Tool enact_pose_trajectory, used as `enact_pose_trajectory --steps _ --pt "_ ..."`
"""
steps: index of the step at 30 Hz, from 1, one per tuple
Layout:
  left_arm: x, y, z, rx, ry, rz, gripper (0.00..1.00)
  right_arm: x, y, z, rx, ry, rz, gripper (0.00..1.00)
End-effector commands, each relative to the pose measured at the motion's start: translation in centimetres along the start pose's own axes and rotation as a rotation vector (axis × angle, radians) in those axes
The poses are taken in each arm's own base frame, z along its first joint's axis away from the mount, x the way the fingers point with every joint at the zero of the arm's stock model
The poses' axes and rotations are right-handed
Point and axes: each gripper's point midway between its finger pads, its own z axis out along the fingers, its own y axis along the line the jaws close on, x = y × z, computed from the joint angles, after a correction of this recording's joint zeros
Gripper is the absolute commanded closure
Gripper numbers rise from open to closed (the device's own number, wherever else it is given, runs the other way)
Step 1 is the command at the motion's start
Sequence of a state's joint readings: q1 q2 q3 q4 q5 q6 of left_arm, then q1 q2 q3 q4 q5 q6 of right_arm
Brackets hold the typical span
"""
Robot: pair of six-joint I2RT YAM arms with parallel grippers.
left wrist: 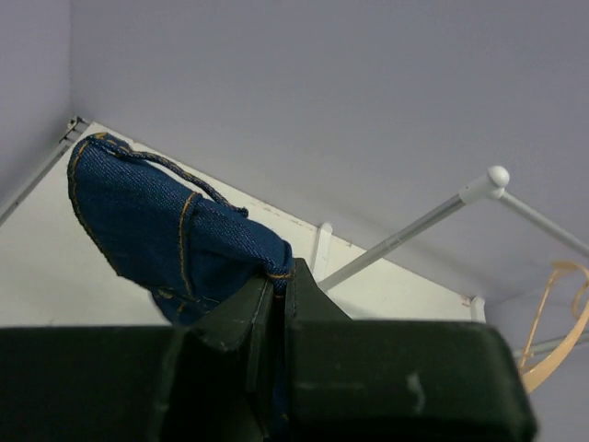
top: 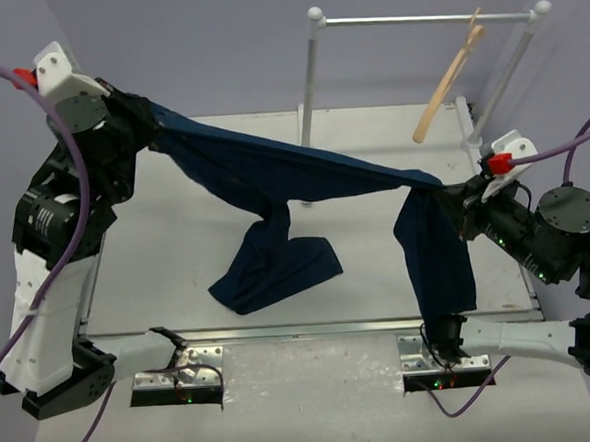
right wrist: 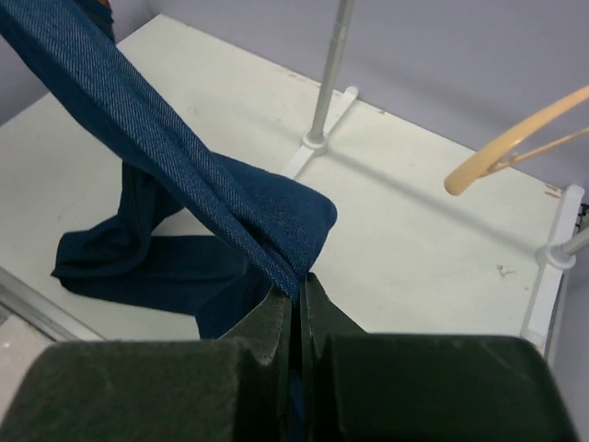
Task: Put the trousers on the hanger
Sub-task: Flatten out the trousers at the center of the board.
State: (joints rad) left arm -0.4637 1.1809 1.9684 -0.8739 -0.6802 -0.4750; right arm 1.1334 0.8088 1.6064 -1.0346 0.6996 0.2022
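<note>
The trousers (top: 272,172), dark navy jeans, hang stretched in the air between my two grippers. My left gripper (top: 151,130) is shut on their upper-left end, where orange stitching shows (left wrist: 184,235). My right gripper (top: 452,193) is shut on a fold of denim (right wrist: 276,226) at the right. One leg droops onto the table (top: 273,267); another part hangs down at the right (top: 438,262). The hanger (top: 448,76), light tan wood, hangs from the white rail at the back right, apart from the cloth; its end shows in the right wrist view (right wrist: 515,138).
A white rail (top: 423,18) on ball-topped posts stands at the back of the white table (top: 377,256), its left post (top: 308,80) behind the stretched cloth. The two arm bases sit at the near edge (top: 174,374).
</note>
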Motion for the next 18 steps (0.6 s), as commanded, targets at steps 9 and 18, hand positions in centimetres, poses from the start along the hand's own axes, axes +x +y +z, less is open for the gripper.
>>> enact_pose_trajectory --steps 9,18 --pt "4.2 5.3 6.1 -0.421 -0.005 0.277 1.00 13.9 -1.0 12.8 0.115 0.644 -0.337 1.00" --pt "13.3 11.8 13.8 -0.618 0.205 0.358 1.00 20.6 -4.2 25.6 0.059 0.932 -0.285 0.99"
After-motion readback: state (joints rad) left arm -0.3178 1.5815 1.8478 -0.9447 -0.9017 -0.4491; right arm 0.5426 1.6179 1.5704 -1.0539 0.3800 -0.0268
